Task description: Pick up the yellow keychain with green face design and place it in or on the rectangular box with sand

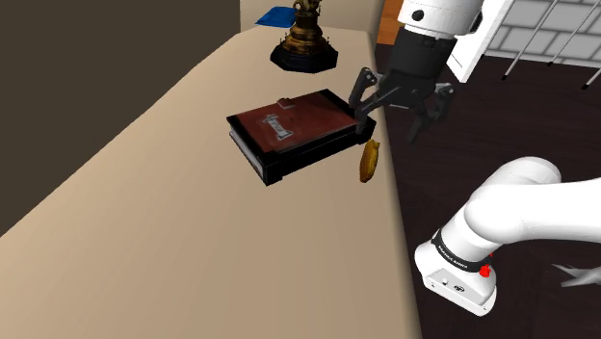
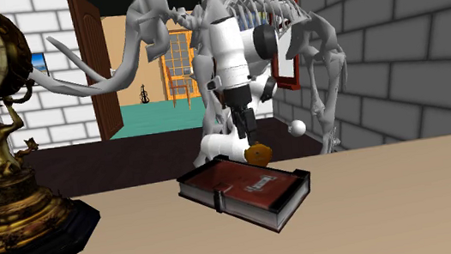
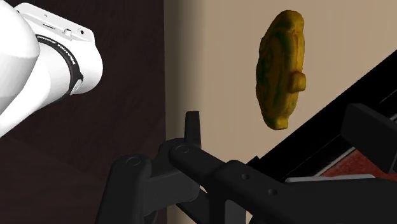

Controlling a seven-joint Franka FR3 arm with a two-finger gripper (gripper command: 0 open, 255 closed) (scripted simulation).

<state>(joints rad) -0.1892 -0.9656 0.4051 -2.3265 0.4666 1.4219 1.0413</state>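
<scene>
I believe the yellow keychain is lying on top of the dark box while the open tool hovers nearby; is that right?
Not quite: the yellow keychain lies on the table beside the dark box, not on top of it, as the shoulder view shows. The open tool does hover nearby.

Grey brick wall (image 2: 395, 35), dark floor (image 1: 453, 183), tan table (image 1: 144, 221), perhaps a mammoth skeleton (image 2: 289, 11) behind.

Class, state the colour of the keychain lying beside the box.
The keychain is mustard yellow with dark green face markings, clearest in the wrist view.
</scene>
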